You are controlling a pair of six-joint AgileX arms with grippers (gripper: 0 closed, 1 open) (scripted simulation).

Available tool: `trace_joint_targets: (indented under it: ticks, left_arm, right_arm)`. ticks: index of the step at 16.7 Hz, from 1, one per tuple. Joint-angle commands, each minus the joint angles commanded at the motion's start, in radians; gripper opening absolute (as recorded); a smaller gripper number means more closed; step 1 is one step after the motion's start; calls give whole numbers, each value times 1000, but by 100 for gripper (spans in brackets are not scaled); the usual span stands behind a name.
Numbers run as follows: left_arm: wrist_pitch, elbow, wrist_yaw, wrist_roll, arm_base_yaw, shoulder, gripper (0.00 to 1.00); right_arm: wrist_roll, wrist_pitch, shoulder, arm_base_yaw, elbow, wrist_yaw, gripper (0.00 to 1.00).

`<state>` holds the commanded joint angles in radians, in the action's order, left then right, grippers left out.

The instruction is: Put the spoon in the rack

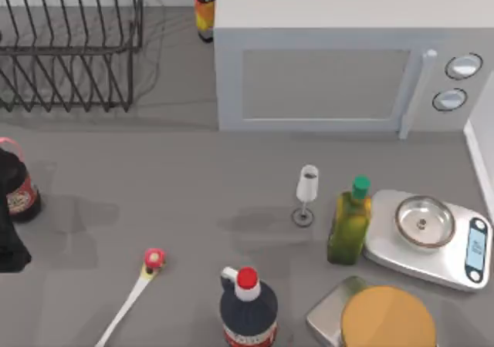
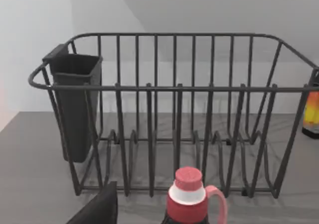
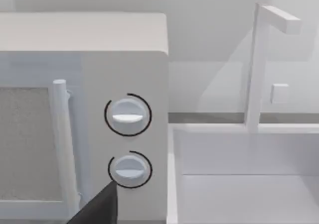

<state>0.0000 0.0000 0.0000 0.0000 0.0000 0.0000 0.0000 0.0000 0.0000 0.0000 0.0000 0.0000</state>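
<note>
Nothing done yet. Spoon [image 1: 135, 294] flat on counter [image 1: 193, 185], near left; rack [image 1: 69, 50] far left, well apart. Fingers' state: cannot tell. Grasp, carry, drop left.

Microwave [image 1: 340, 77] at 12–1 o'clock on the grey table [image 1: 193, 185], door handle and two round dials [image 3: 128, 115] on its right side. Sauce bottle [image 1: 204, 8] just left of it, 12 o'clock. Wine glass [image 1: 306, 195] upright near centre. Green-capped oil bottle [image 1: 350, 222] just beside kitchen scale [image 1: 428, 237] with steel bowl, 4 o'clock. Red-capped dark jug [image 1: 248, 307] at 6 o'clock. Yellow-lidded container [image 1: 378, 316] at 5 o'clock. Pink-capped dark bottle [image 1: 19, 189] at 9 o'clock. White sink [image 3: 239, 174] beside microwave.
</note>
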Motion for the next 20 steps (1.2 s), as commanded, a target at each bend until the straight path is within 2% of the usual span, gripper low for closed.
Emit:
trace_joint_targets:
  ticks: [3, 7, 20]
  left_arm:
    - [-11, 11, 1, -1, -7, 12, 100]
    - [-134, 134, 4, -13, -77, 161, 100]
    - [-868, 803, 0, -74, -461, 1258, 100]
  right_arm:
    - [0, 0, 0, 0, 0, 0, 100]
    - [0, 0, 0, 0, 0, 0, 100]
    - [0, 0, 0, 0, 0, 0, 100]
